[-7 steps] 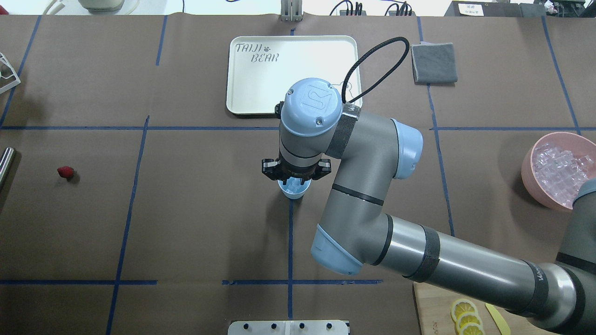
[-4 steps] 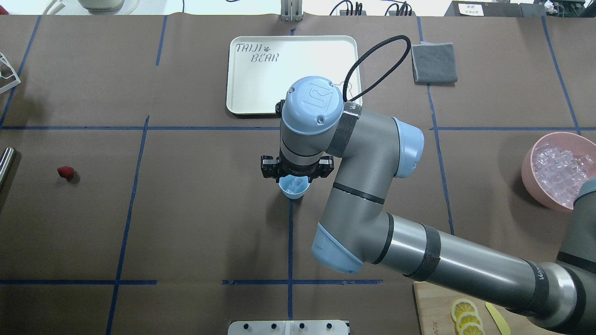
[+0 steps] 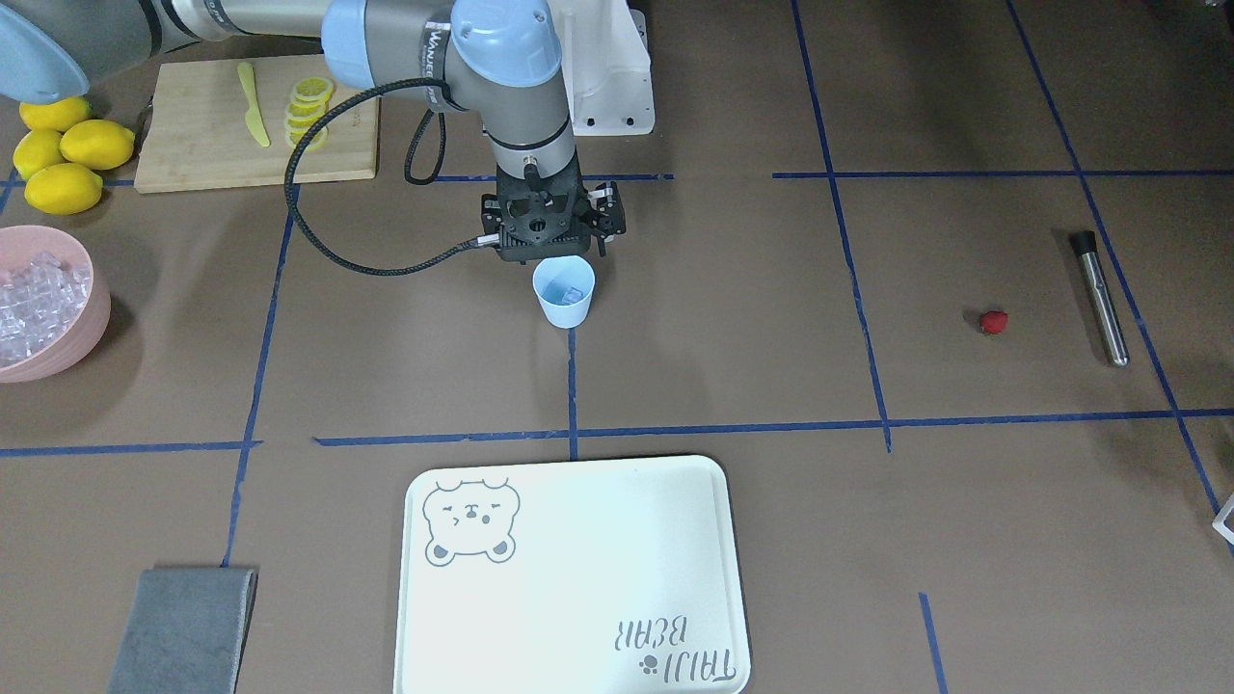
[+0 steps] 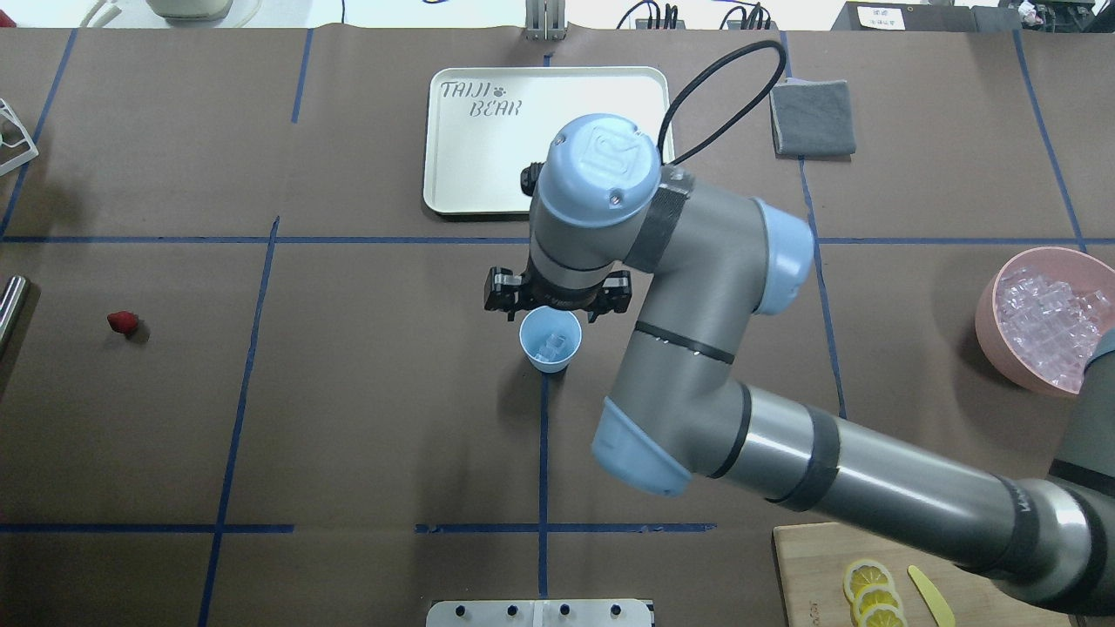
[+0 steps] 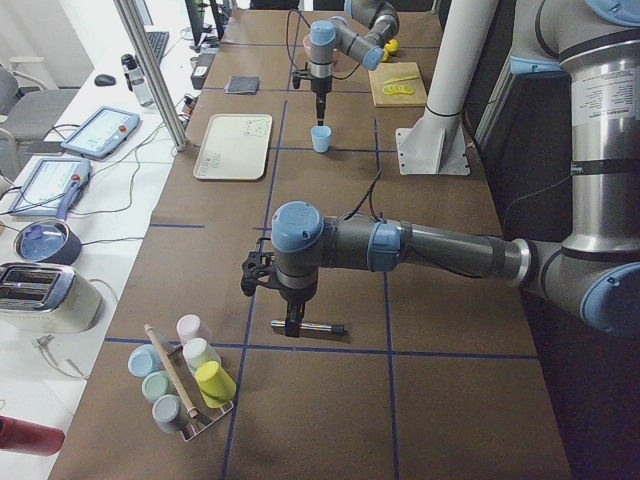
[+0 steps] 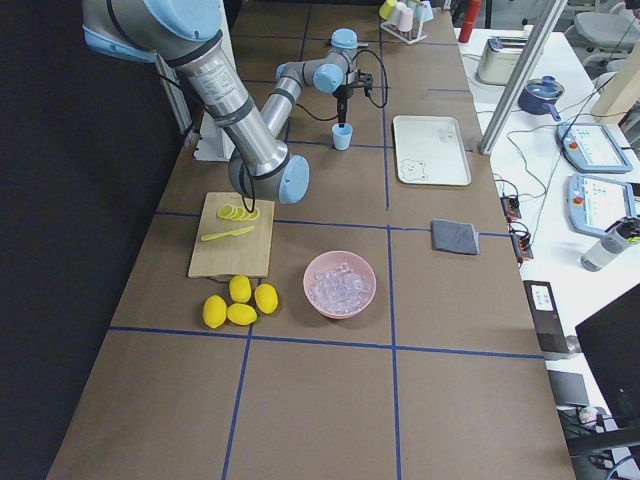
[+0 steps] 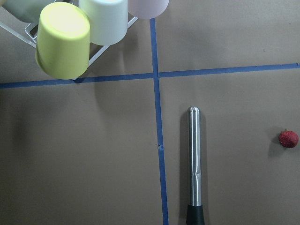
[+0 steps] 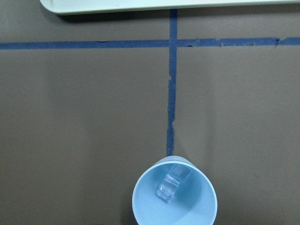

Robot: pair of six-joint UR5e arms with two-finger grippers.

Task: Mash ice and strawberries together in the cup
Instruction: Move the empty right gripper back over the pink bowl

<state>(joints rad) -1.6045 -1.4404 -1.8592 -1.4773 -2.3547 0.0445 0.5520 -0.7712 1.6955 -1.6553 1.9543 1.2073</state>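
Overhead exterior, sweeping L to R: the muddler (image 4: 10, 305) is lying at the far L edge, long axis running away from the robot. The strawberry (image 4: 123, 323) is sitting near it on bare paper, on the cup side. L gripper (image 5: 290, 325) is hanging over that pair in the exterior left view. Its wrist cam is showing no fingers, so can't tell if it's wide or narrow. Centre: the pale blue cup (image 4: 550, 366) is standing upright w/ ice cubes (image 8: 168, 190) inside, no berry in it yet. R gripper (image 4: 556, 303) is hovering above it, jaws looking spread wide, carrying nothing. Far R: the pink bowl (image 4: 989, 305) is holding more ice. Berry's sitting well apart from the cup, twd the robot's L, so I'm judging the L arm much the nearer for that pick.
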